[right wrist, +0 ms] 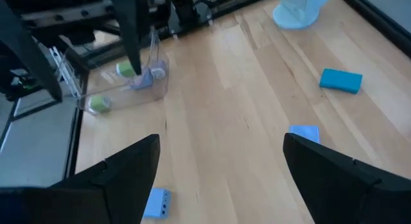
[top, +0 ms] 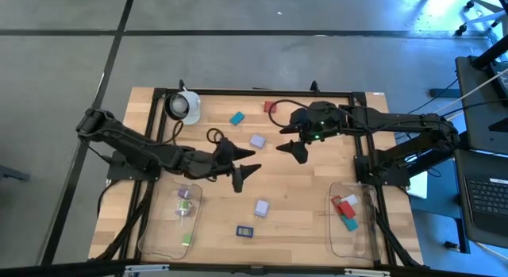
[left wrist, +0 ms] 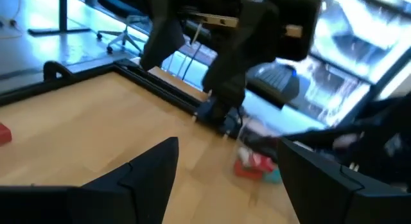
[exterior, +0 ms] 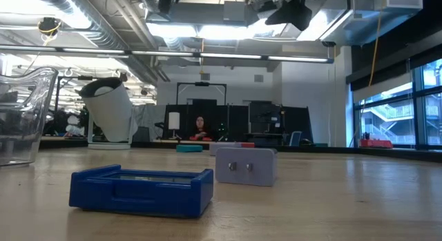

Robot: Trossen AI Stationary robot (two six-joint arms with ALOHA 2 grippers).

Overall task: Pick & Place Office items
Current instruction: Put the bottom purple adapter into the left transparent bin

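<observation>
The lavender block point(top: 257, 140) lies loose mid-tabletop point(top: 302, 213), between both arms; the right gripper point(top: 294, 148), jaws spread and empty, hovers just beside it and looks about as near as the left gripper point(top: 242, 170), also wide apart. Its long axis is too small to read; the right wrist view cuts it off.

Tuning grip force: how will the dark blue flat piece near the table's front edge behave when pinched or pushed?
The dark blue piece looks like a stiff, hollow plastic tray, so probably light. It lies flat and low on the wood table, so it should slide, not roll or tip. Its thin rim may be slippery under pincer fingers.
</observation>
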